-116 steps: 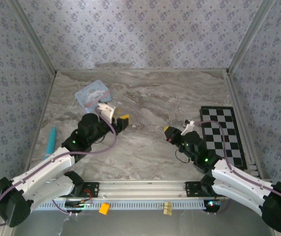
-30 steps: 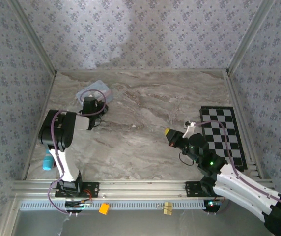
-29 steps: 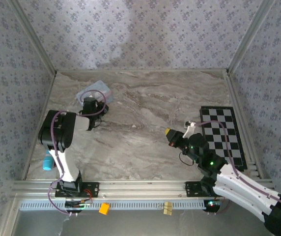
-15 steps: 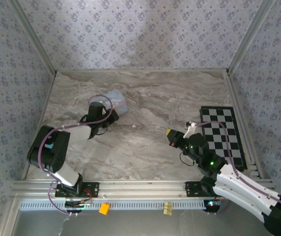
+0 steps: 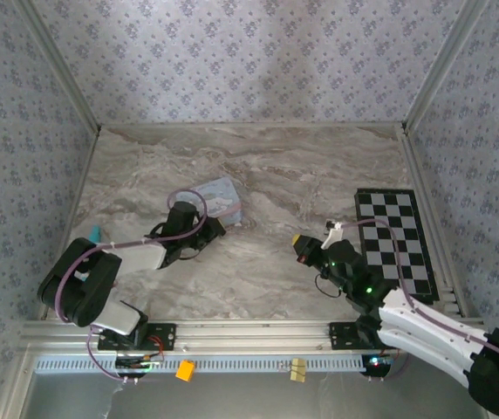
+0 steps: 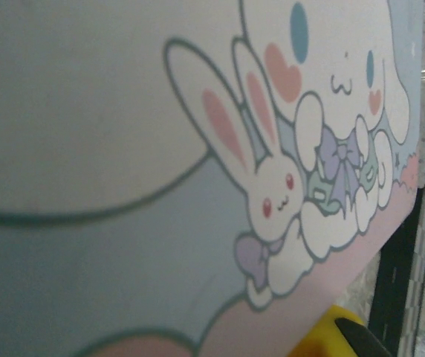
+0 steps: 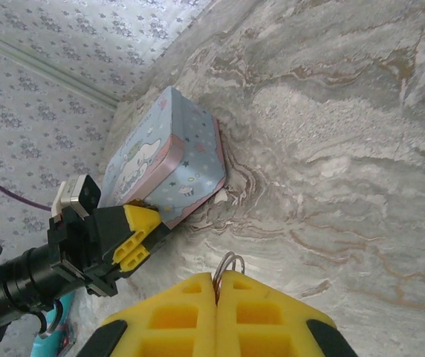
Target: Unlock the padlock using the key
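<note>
Top view, table: grey-veined, marble-look slab with flower-patterned walls around it.
Top view, light-blue tin: flat rectangle with rounded corners, left of the table's middle.
Top view, left gripper: black, at the tin's near-left corner; its grip cannot be read from here.
Top view, right gripper: yellow-tipped, over bare table right of the middle.
Top view, chequered mat: flat, black and white squares, along the right edge.
Top view, teal object: slim, by the left edge, partly hidden by the arm.
Left wrist, tin lid: smooth print of a white rabbit and a long-eared white dog on blue and pink, very close; one yellow fingertip shows at its lower edge.
Right wrist, right gripper: ribbed yellow plastic fingers pressed together.
Right wrist, key: pinched in the seam between those fingers; only its thin silvery ring pokes out, the body is hidden.
Right wrist, tin: sits flat on the table, the left gripper at its near side.
</note>
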Controlling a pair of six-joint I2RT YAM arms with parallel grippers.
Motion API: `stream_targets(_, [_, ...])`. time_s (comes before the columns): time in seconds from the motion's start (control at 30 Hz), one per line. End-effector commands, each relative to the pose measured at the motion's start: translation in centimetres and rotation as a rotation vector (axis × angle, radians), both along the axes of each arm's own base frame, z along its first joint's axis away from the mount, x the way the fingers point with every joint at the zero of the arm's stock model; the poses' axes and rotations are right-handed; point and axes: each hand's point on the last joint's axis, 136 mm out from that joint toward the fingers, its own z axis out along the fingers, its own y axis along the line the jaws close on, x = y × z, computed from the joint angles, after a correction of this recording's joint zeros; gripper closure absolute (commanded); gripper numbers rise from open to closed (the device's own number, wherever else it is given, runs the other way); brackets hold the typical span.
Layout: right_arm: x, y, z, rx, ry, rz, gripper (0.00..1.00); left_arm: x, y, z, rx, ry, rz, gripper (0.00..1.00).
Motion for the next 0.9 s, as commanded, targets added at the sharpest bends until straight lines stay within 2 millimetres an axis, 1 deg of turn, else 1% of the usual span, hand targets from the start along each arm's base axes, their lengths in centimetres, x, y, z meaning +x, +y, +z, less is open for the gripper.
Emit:
stream_targets(0.0, [0.4, 0.5, 0.0, 0.049, 0.002, -0.028, 1.0, 0.7, -1.4, 2.7, -0.112, -0.067, 0.021, 1.0])
stream_targets(0.17, [0.4, 2.6, -1.0, 0.055, 0.035, 0.005, 1.0, 0.5, -3.2, 2.6, -0.157, -0.046, 0.007, 1.0])
stream_targets(0.3, [0.3, 4.2, -1.3, 0.06, 0.042, 0.031, 1.0, 0.2, -4.3, 2.4, -0.187, -0.035, 0.002, 1.0])
stream_targets(0.5, [0.7, 5.0, -2.4, 0.101, 0.078, 0.014, 1.0, -0.5, -5.9, 2.2, -0.22, -0.016, -0.013, 1.0])
stream_targets(0.6, [0.8, 5.9, -2.5, 0.122, 0.089, 0.036, 1.0, -0.8, -6.9, 2.1, -0.233, -0.01, -0.03, 0.99])
stream_targets(0.73, [1.0, 6.3, -2.5, 0.123, 0.093, 0.037, 1.0, -1.0, -6.8, 0.8, -0.184, 0.032, -0.025, 0.97])
stream_targets(0.8, [1.0, 6.0, -2.4, 0.118, 0.09, 0.028, 1.0, -1.2, -6.1, -0.3, -0.097, 0.068, -0.026, 0.96])
stream_targets(0.87, [1.0, 5.5, -2.3, 0.104, 0.085, 0.018, 1.0, -1.4, -5.5, -0.5, -0.017, 0.075, -0.035, 0.95])
